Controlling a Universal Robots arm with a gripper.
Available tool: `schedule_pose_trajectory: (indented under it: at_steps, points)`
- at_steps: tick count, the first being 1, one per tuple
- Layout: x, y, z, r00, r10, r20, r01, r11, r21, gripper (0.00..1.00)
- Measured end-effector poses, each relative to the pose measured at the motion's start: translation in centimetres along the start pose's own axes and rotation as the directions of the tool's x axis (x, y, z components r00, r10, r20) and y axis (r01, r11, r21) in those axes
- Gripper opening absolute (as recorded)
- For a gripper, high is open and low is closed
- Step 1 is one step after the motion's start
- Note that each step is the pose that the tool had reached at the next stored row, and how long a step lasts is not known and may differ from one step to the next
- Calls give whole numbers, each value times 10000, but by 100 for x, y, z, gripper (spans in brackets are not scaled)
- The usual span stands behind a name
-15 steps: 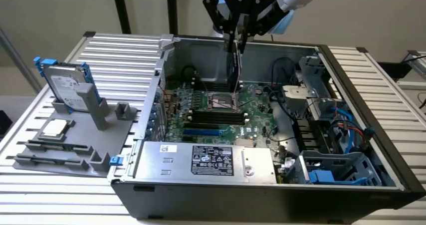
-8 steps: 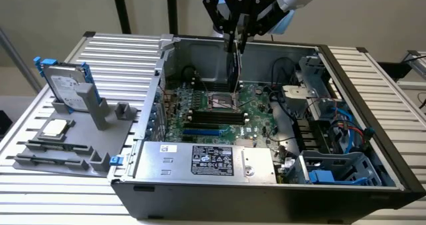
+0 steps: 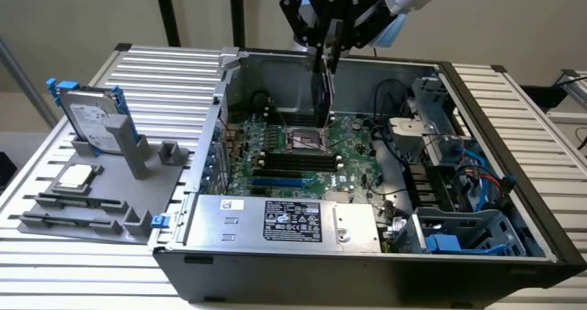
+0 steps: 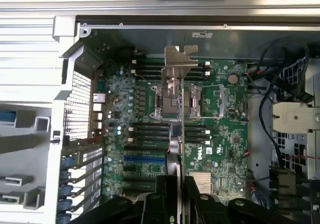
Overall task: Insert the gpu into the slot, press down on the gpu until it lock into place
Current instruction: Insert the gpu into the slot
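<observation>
My gripper (image 3: pixel 328 57) hangs over the open computer case, shut on the top edge of the gpu (image 3: pixel 323 97). The thin black card hangs upright on its edge, its lower end above the green motherboard near the CPU socket (image 3: pixel 307 139). In the wrist view the gpu (image 4: pixel 181 134) runs edge-on out from between my fingers (image 4: pixel 167 194), and its silver bracket (image 4: pixel 179 59) sits at the far end. The bright-blue slot (image 3: pixel 278 183) (image 4: pixel 145 159) lies bare on the board, off to one side of the card and apart from it.
A silver labelled power-supply box (image 3: pixel 284 220) fills the case's near side. Black memory slots (image 3: pixel 298 162) lie beside the blue slot. Cables and a blue drive cage (image 3: pixel 468 234) crowd the exterior view's right. A grey fixture holding a hard drive (image 3: pixel 92 121) stands on the exterior view's left.
</observation>
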State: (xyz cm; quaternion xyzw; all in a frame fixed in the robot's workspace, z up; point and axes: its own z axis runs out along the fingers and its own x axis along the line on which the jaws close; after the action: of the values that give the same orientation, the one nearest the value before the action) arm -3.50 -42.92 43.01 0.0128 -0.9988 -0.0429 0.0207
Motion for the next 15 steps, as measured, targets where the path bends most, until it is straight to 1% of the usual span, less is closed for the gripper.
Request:
schedule_pose_trajectory:
  at_steps: [2, 4, 6, 8, 11, 13, 15]
  points:
    - [0, 0, 1, 9994, -347, -30, 347, 9994, 13, 26]
    - [0, 0, 3, 9974, -715, -63, 715, 9974, 27, 26]
    - [0, 0, 4, 9941, -1076, -96, 1077, 9942, 39, 26]
    - [0, -1, 6, 9896, -1431, -129, 1432, 9897, 49, 26]
    - [0, -1, 8, 9803, -1966, -178, 1967, 9804, 62, 26]
    - [0, -1, 9, 9725, -2320, -212, 2322, 9726, 71, 26]
    - [0, -1, 9, 9633, -2672, -246, 2675, 9635, 76, 26]
